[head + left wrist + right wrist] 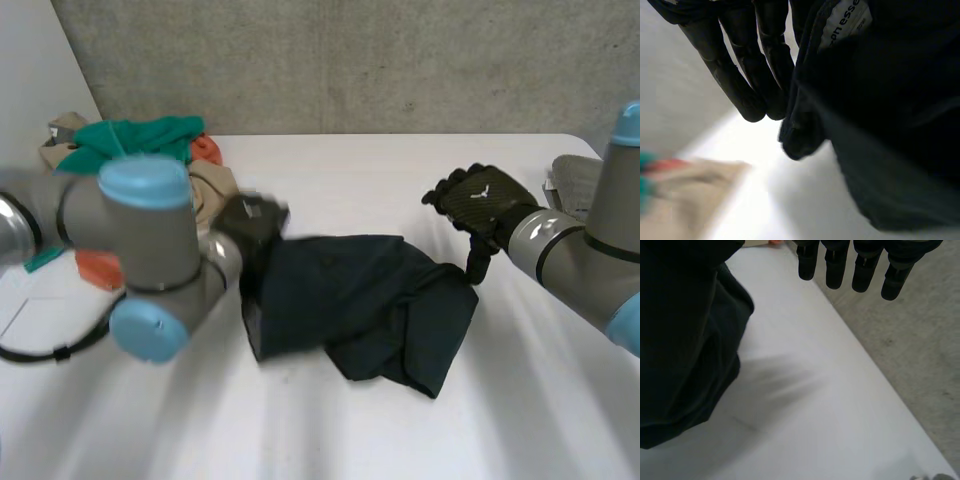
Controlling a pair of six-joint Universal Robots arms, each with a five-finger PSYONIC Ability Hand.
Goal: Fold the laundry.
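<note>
Head view is showing the dark garment (370,300) lying crumpled in the middle of the white tabletop (540,400). The left robot hand (252,222) is pinching its left edge close to the label (847,17), with the cloth lying against the fingers (772,65). The right robot hand (480,200) is hovering just beside the right edge, its fingers straight, a little apart and holding nothing. A pile of clothes (130,140) is lying at the far left corner.
</note>
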